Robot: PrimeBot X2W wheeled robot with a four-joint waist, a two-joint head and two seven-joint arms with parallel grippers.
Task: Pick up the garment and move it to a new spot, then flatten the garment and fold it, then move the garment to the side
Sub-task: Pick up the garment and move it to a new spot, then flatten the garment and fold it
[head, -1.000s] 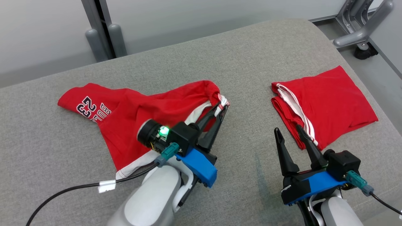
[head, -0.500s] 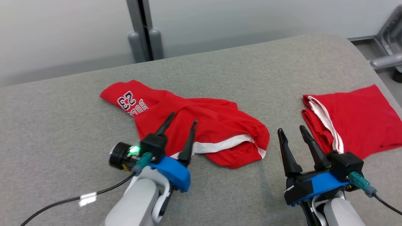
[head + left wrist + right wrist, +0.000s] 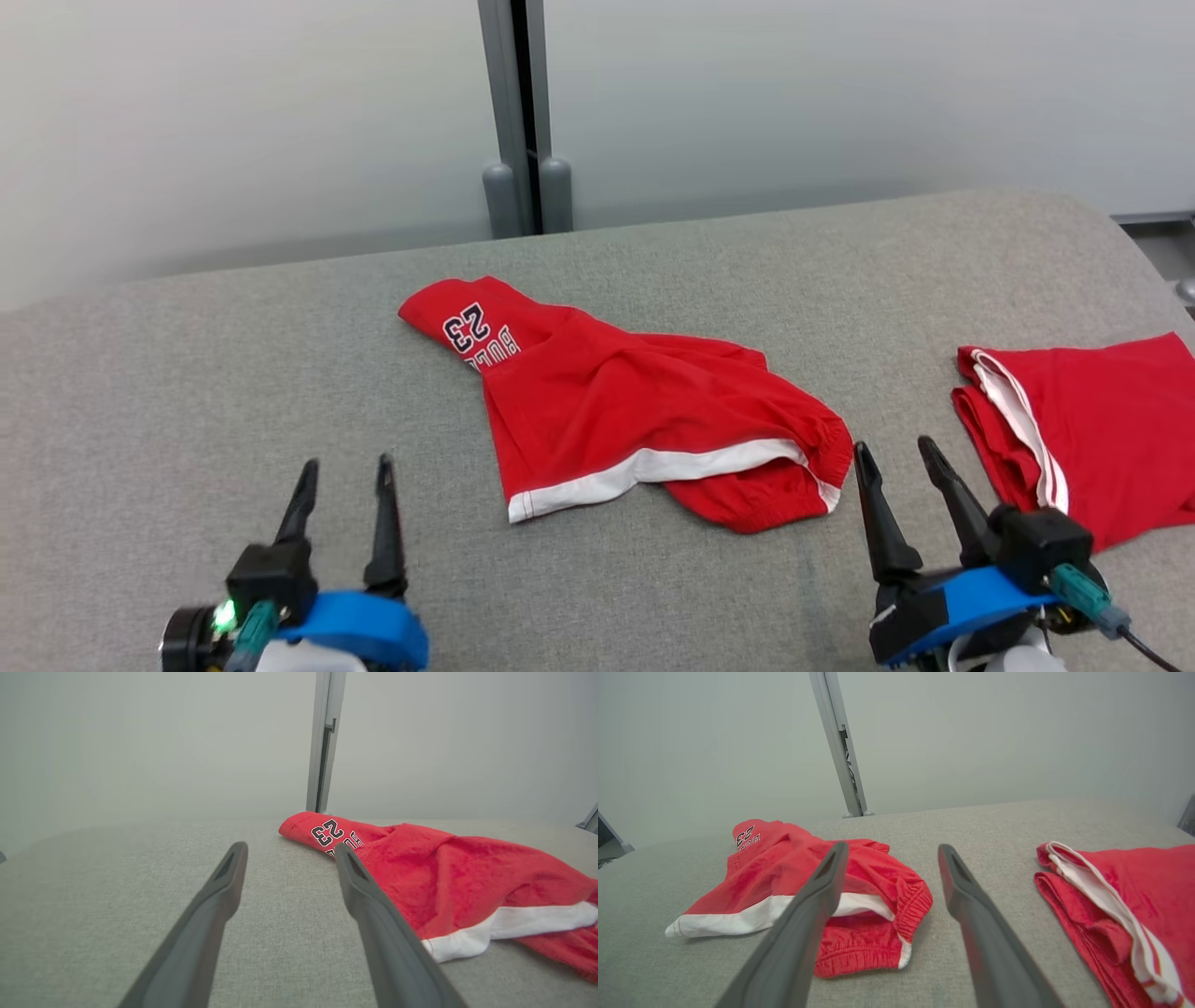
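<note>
Your left gripper has let go of the shorts and pulled back to the near left; its fingers stand wide apart, holding nothing; the shorts lie crumpled in the middle of the table; your right gripper is wide open too, empty, between them and the folded pair.

The left claw and right claw each have two long tapered black fingers, a black mount, a blue cover and a teal plug. A green light glows on the left.

Left tool spread wide over grey surface, crumpled red garment beside.
</note>
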